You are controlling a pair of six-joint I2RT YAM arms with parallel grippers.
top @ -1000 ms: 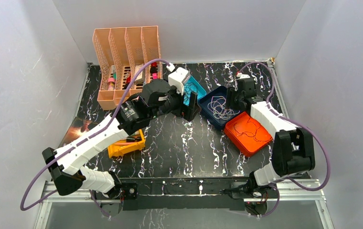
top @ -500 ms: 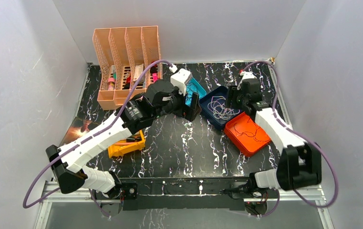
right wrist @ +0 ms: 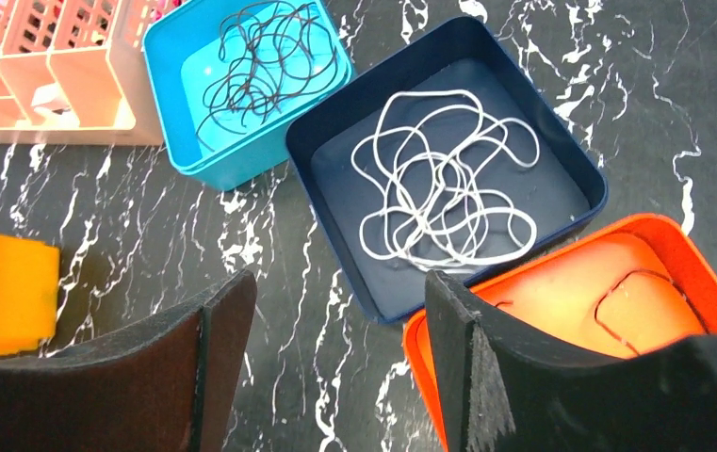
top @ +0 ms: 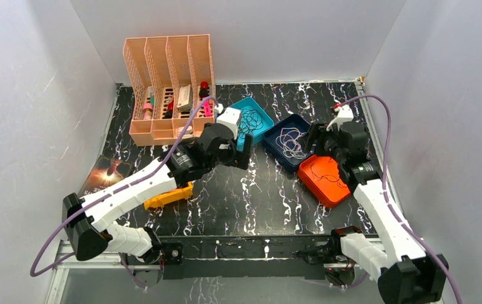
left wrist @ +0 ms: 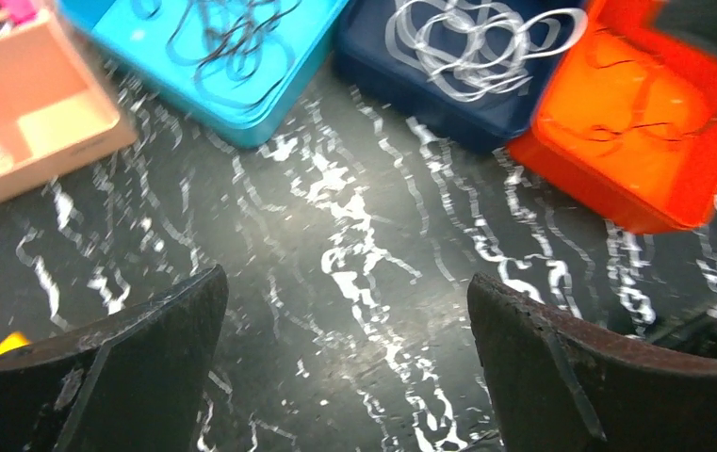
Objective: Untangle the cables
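Cables (top: 292, 142) lie one to a tray at the far side of the tabletop (top: 251, 196) — a black cable (right wrist: 265, 66) in loose curly loops in the teal tray (right wrist: 180, 66), a white cable (right wrist: 439, 179) heaped in overlapping loops in the navy tray (right wrist: 331, 179), and a thin dark cable (right wrist: 635, 275) on the floor of the orange tray (right wrist: 543, 292). The three trays stand in a row, each just beside the next; I cannot tell whether their rims touch.

My left hand (left wrist: 345, 282) hangs over bare tabletop on the near side of the teal tray, its jaws spread wide with nothing between them. My right hand (right wrist: 335, 282) is above the near edge of the navy tray, where it meets the orange one, jaws well apart and holding nothing — no cable touches either hand.

Off to the left, a peach file rack (top: 168, 76) stands against the back wall with small items in its slots. A yellow bin (top: 168, 196) sits partly hidden under my left arm
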